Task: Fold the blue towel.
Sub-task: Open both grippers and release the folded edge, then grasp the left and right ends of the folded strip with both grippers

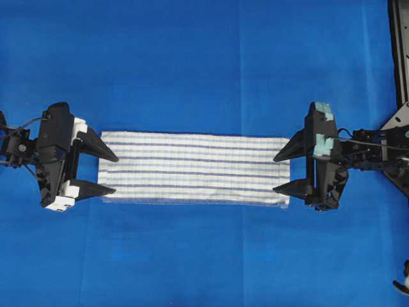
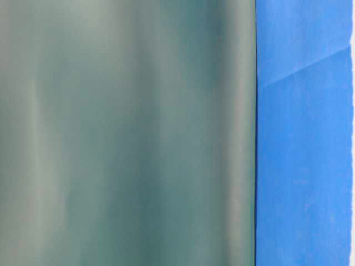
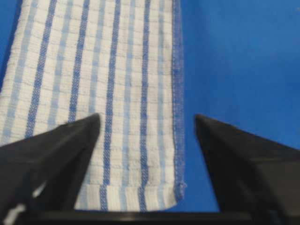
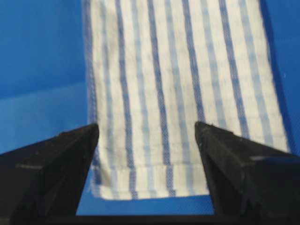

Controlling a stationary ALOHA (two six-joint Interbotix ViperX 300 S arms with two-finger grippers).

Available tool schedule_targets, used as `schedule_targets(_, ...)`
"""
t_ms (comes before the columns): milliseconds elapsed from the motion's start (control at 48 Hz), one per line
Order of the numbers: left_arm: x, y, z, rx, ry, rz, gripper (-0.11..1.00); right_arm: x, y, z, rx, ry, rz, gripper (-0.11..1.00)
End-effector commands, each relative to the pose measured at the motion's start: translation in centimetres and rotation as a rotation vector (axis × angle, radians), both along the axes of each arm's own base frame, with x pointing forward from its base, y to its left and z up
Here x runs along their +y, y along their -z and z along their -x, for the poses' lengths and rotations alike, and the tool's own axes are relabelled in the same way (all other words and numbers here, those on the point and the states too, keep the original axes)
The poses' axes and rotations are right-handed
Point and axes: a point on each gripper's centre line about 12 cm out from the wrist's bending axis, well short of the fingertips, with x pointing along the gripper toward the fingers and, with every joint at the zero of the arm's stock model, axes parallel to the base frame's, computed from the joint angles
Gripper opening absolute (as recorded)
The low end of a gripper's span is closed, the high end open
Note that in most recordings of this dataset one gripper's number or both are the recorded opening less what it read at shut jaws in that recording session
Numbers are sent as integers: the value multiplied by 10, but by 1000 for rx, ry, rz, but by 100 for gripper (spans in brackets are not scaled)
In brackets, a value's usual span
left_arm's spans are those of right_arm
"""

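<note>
Overhead: the towel [image 1: 193,169] lies flat as a long folded strip in the middle of the blue worktop [image 1: 204,64], its stripes running left to right. The left claw [image 1: 107,173] sits at the towel's left end, jaws spread, tips over or just at the short edge. The right claw [image 1: 282,171] mirrors it at the right end, jaws spread as well. Neither pinches the cloth.

Table-level: only a blurred grey-green surface [image 2: 127,133] fills most of the picture, with a band of blue covering at the right; no towel or claw shows.

Left wrist: the towel's end lies below the spread fingers [image 3: 70,140], one over the cloth, the other over bare blue.

Right wrist: the towel's hemmed end lies between the spread fingers [image 4: 234,154], flat on the covering.
</note>
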Motion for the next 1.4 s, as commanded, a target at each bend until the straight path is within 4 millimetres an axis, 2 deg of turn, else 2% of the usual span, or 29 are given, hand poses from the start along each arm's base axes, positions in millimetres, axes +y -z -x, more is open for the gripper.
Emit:
schedule_targets(0, -1, -17, -4, -46, 8, 3, 86, 1, -15, -1, -52, -11, -5, 85)
schedule_targets(188, 13, -30, -3, -65, -30, -20, 78, -10, -31, 5, -116, 10, 9, 84)
schedule_targets(417, 42, -30, -13, -46, -100, -86, 77, -41, -24, 6, -74, 100, 46, 84)
schedule_targets(563, 53, -15, -20, 18, -105, -138, 75, -52, -8, 4, -17, 129, 70, 84)
schedule_targets(855, 64, 27, -27, 159, -123, -153, 75, -59, 33, -1, 83, 162, 102, 84)
schedule_targets(980, 65, 40, -26, 195, -128, -150, 73, -60, 42, -2, 103, 170, 109, 83)
schedule_targets(1063, 65, 43, -26, 206, -132, -144, 68, -60, 44, -3, 114, 169, 109, 81)
schedule_targets(1147, 65, 44, -25, 211, -130, -144, 53, -60, 46, -2, 120, 167, 110, 73)
schedule_targets(1293, 62, 45, -24, 218, -120, -145, 18, -58, 46, -2, 121, 153, 114, 36)
schedule_targets(1376, 61, 45, -24, 224, -117, -146, 3, -57, 46, -2, 120, 145, 118, 16)
